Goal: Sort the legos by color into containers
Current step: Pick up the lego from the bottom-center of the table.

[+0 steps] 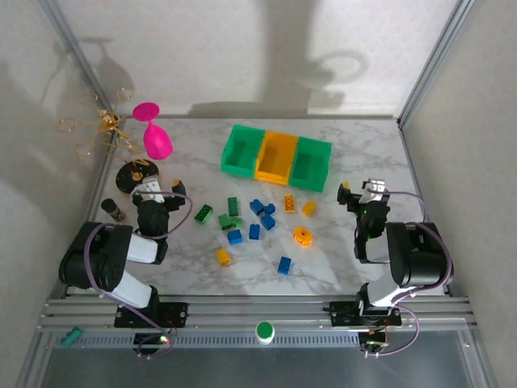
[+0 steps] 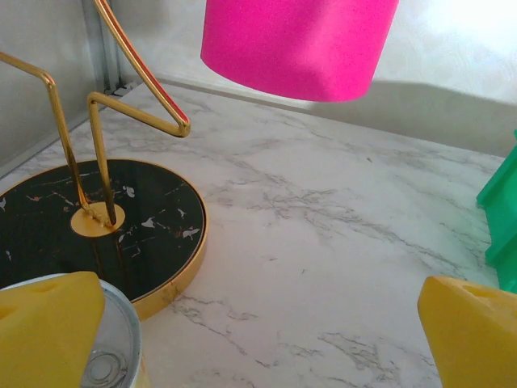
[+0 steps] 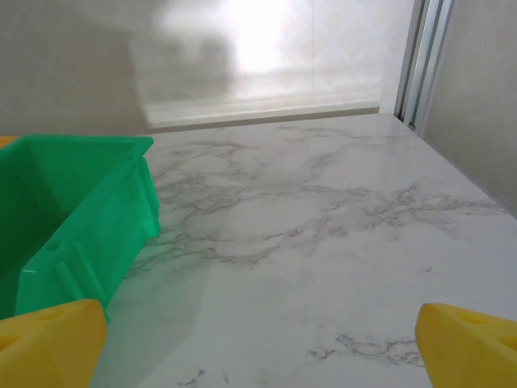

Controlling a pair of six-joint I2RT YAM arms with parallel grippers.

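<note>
The legos lie loose in the middle of the table: green ones (image 1: 229, 220) to the left, blue ones (image 1: 267, 221) in the centre, and orange ones such as a round gear-like piece (image 1: 303, 235). The containers stand in a row behind them: a green bin (image 1: 243, 149), an orange bin (image 1: 277, 157) and a second green bin (image 1: 311, 164). My left gripper (image 1: 157, 191) (image 2: 258, 339) hovers left of the legos, open, with bare marble between its yellow fingertips (image 2: 44, 323). At the right my right gripper (image 1: 359, 192) (image 3: 258, 347) is open too, just right of the green bin (image 3: 73, 210).
A pink goblet (image 1: 153, 133) (image 2: 299, 44) and a black round base with a gold wire stand (image 1: 133, 174) (image 2: 97, 218) sit at the back left. A small round tin can is under my left finger. Metal frame posts edge the table.
</note>
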